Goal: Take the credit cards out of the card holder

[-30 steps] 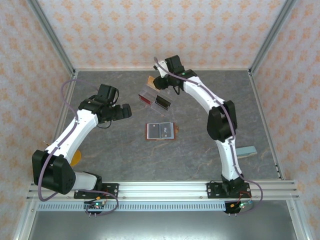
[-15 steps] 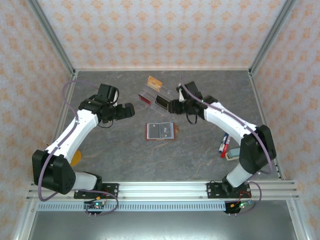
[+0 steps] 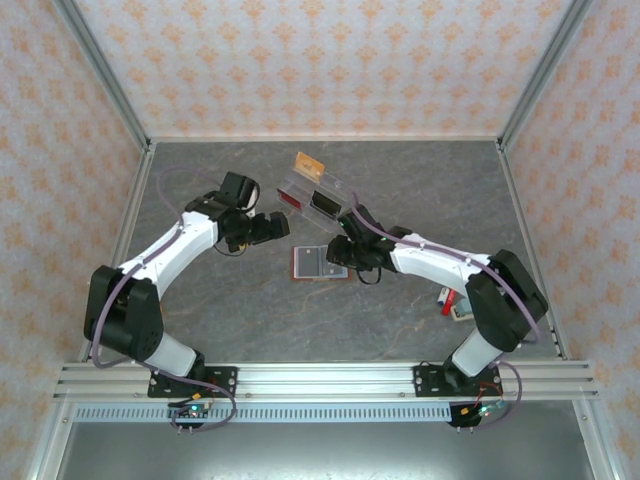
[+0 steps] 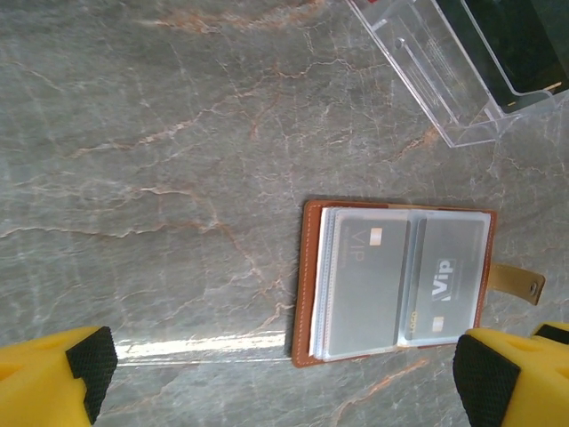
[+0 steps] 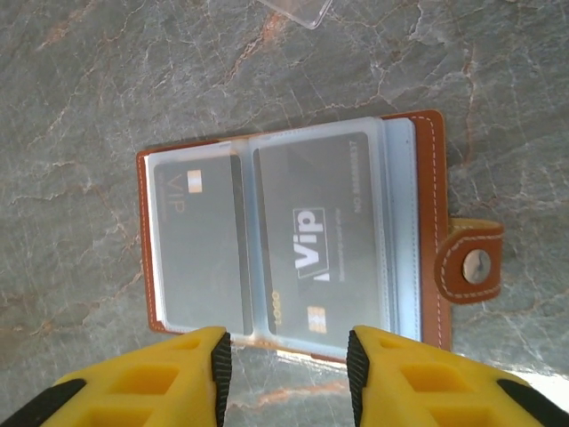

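Observation:
The brown card holder (image 3: 322, 263) lies open and flat on the table, its clear sleeves up. Two dark grey "Vip" credit cards (image 5: 316, 236) sit inside the sleeves, side by side. My right gripper (image 5: 286, 369) hovers open just at the holder's near edge, one fingertip on either side of the right-hand card's end. My left gripper (image 4: 284, 374) is open wide, with the holder (image 4: 396, 280) lying near its right finger. In the top view the left gripper (image 3: 278, 227) is up-left of the holder and the right gripper (image 3: 338, 252) is over its right part.
A clear acrylic stand (image 3: 310, 200) behind the holder has a red card (image 3: 291, 199) and a black card (image 3: 324, 206) in it. A tan-orange card (image 3: 310, 165) lies further back. Markers (image 3: 450, 297) lie by the right arm. The holder's snap tab (image 5: 471, 262) sticks out on the right.
The right arm has swung from the tan-orange card at the back, forward and down to the card holder. The left gripper has moved right, closer to the holder.

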You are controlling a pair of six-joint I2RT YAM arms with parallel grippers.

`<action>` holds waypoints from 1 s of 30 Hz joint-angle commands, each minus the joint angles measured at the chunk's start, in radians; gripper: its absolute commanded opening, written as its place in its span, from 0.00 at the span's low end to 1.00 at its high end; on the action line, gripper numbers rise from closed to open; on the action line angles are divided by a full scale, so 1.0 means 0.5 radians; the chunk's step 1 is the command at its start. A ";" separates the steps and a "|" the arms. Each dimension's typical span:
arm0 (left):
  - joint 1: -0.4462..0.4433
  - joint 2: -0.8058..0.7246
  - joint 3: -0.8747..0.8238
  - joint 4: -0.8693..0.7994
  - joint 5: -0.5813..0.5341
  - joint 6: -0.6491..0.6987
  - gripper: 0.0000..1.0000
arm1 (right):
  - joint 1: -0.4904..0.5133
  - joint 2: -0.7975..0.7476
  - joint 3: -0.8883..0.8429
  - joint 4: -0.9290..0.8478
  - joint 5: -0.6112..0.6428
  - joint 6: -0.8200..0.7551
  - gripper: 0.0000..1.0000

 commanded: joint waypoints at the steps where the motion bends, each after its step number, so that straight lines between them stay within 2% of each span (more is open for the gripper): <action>1: -0.051 0.089 0.013 0.100 0.078 -0.096 1.00 | 0.003 0.065 0.025 0.007 0.106 0.052 0.41; 11: -0.220 0.337 0.062 0.245 0.167 -0.218 0.99 | 0.004 0.240 0.124 -0.112 0.195 -0.034 0.39; 18: -0.261 0.465 0.068 0.294 0.249 -0.265 0.92 | 0.004 0.279 0.150 -0.127 0.170 -0.075 0.38; 26: -0.263 0.534 0.057 0.306 0.247 -0.315 0.70 | 0.004 0.306 0.157 -0.142 0.169 -0.103 0.37; 30: -0.263 0.559 0.059 0.315 0.265 -0.324 0.62 | 0.004 0.307 0.151 -0.107 0.126 -0.106 0.36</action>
